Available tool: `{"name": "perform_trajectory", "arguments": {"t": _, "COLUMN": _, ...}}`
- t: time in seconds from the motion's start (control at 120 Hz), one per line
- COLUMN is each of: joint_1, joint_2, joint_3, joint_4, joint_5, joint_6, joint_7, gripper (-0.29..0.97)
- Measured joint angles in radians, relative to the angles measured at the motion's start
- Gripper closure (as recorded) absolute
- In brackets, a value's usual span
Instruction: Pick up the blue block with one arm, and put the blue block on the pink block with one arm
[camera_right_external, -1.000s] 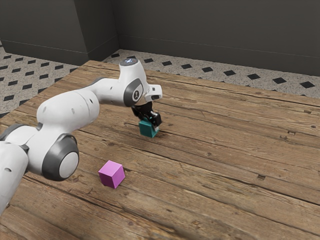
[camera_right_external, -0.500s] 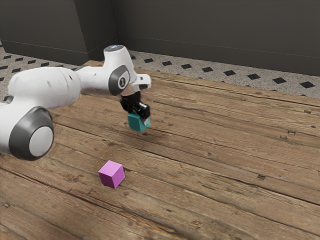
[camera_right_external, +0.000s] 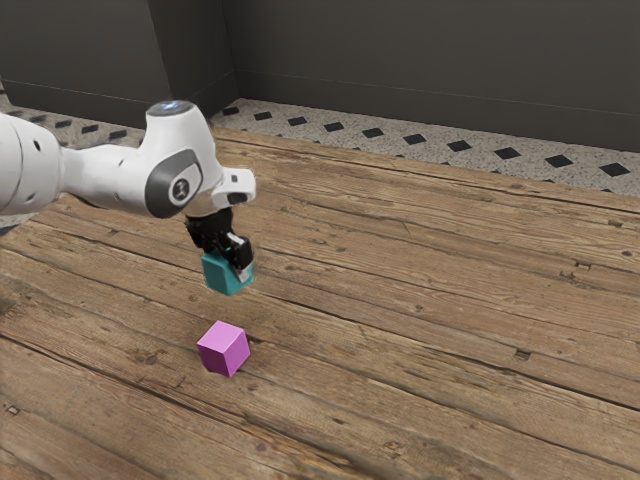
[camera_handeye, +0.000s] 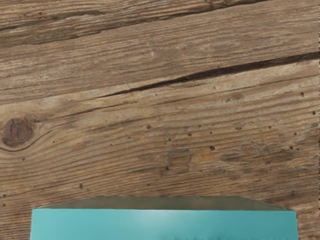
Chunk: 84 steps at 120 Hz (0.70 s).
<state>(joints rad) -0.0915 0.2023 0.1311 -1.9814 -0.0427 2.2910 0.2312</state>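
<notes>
One blue block (camera_right_external: 224, 277) gripped in the hand (camera_right_external: 229, 263), one pink block (camera_right_external: 222, 348) on the table (camera_right_external: 450, 300).

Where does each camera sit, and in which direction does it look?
Exterior view: at the arm's side, above the table, looking down across it; the white arm and gripper show, holding the blue block apart from the pink block.
Wrist view: on the hand, looking down at the planks, with the blue block just under the hand.
Shared: the blue block and the table.
</notes>
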Motion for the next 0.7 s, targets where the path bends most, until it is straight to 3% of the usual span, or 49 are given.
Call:
{"name": "perform_trajectory", "arguments": {"t": 0.258, "joint_1": -0.007, "joint_2": -0.138, "joint_3": -0.001, "joint_4": -0.227, "joint_5": 0.058, "joint_6": 0.115, "joint_7": -0.043, "gripper": 0.3}}
{"name": "perform_trajectory", "arguments": {"t": 0.7, "joint_1": -0.08, "joint_2": -0.227, "joint_3": -0.001, "joint_4": -0.347, "joint_5": 0.092, "joint_6": 0.158, "joint_7": -0.196, "gripper": 0.3}}
